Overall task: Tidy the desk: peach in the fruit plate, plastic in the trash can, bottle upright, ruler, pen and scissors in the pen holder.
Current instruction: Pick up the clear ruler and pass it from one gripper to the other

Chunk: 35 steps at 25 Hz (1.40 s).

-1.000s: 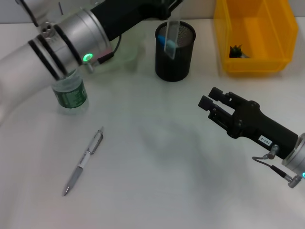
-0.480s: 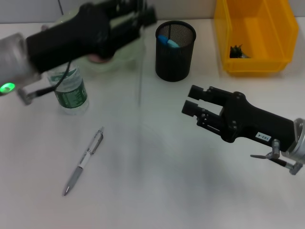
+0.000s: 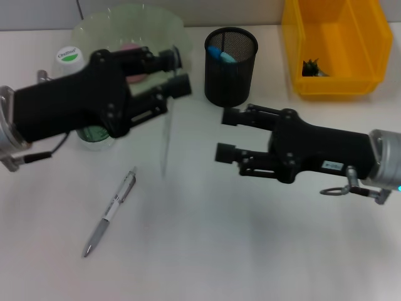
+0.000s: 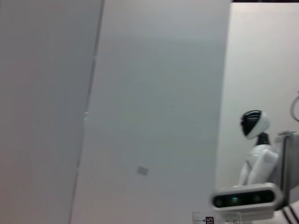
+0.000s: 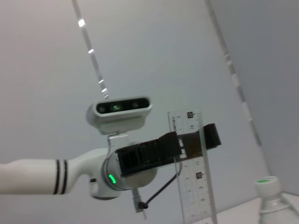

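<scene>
Ruler [image 3: 166, 147] hangs gripped in left claw [image 3: 175, 72] at centre frame; open right claw [image 3: 227, 135] nearby could knock it loose.

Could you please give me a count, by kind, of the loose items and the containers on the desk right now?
Writing and measuring items: 2, the pen and the clear ruler held upright by the left tool.
Bottles: 1, the bottle.
Containers: 3, the fruit plate, pen holder, yellow bin.
Total: 6
</scene>
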Each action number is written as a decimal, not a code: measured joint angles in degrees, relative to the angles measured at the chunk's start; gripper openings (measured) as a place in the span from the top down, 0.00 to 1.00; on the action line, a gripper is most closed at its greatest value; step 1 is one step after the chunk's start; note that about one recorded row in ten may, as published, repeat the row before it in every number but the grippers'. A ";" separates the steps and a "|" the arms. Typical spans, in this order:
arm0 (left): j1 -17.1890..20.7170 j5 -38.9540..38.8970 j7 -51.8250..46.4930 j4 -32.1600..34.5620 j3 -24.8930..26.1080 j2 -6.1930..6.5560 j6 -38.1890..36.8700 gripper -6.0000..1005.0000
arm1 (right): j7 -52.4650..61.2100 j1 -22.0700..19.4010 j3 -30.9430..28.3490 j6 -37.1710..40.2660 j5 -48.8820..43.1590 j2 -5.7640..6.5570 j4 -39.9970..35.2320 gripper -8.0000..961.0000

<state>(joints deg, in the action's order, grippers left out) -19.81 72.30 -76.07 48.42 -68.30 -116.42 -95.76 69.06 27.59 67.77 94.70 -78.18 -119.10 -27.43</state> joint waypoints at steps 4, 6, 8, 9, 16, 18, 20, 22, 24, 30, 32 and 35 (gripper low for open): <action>0.02 0.19 2.07 0.04 0.06 -1.10 -1.22 0.52 | 0.83 1.97 0.67 0.28 -1.36 -0.08 -0.92 0.23; -0.08 0.21 2.29 0.04 0.12 -1.43 -1.53 0.52 | 1.18 2.57 1.08 0.31 -1.46 -0.08 -1.37 0.23; -0.40 0.20 2.31 0.00 0.18 -1.63 -1.82 0.52 | 1.64 3.10 1.36 0.31 -1.49 -0.08 -1.84 0.23; -0.52 0.14 2.32 -0.07 0.20 -1.73 -1.95 0.52 | 2.05 3.35 1.45 0.30 -1.49 -0.08 -2.26 0.23; -1.04 -0.03 2.13 -0.53 -0.12 -1.96 -2.19 0.51 | 3.65 4.21 2.75 0.20 -1.35 -0.19 -4.74 0.24; -1.06 -0.05 1.99 -0.55 -0.17 -1.96 -2.30 0.51 | 3.69 4.76 3.29 0.00 -1.22 -0.29 -4.89 0.24; -1.07 -0.10 1.89 -0.56 -0.20 -2.00 -2.45 0.51 | 3.72 5.43 3.46 -0.05 -1.16 -0.43 -4.63 0.24; -1.11 -0.14 1.84 -0.62 -0.24 -2.05 -2.61 0.51 | 3.72 6.12 3.59 -0.40 -1.01 -0.61 -4.34 0.24; -1.14 -0.14 1.84 -0.64 -0.29 -2.05 -2.65 0.51 | 3.72 6.33 3.68 -0.56 -0.98 -0.63 -4.30 0.24; -1.19 -0.15 1.81 -0.71 -0.38 -2.06 -2.88 0.50 | 3.72 6.50 4.44 -0.90 -0.54 -0.63 -4.26 0.24; -1.19 -0.15 1.81 -0.77 -0.38 -2.05 -2.91 0.50 | 3.72 6.41 4.48 -0.91 -0.41 -0.68 -4.26 0.24; -1.20 -0.15 1.80 -0.78 -0.38 -2.05 -2.94 0.50 | 3.72 6.35 4.48 -0.93 -0.35 -0.72 -4.27 0.25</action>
<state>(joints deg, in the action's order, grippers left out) -21.01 72.15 -74.27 47.64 -68.67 -118.47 -98.71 72.78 33.94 72.25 93.77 -78.53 -119.82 -31.70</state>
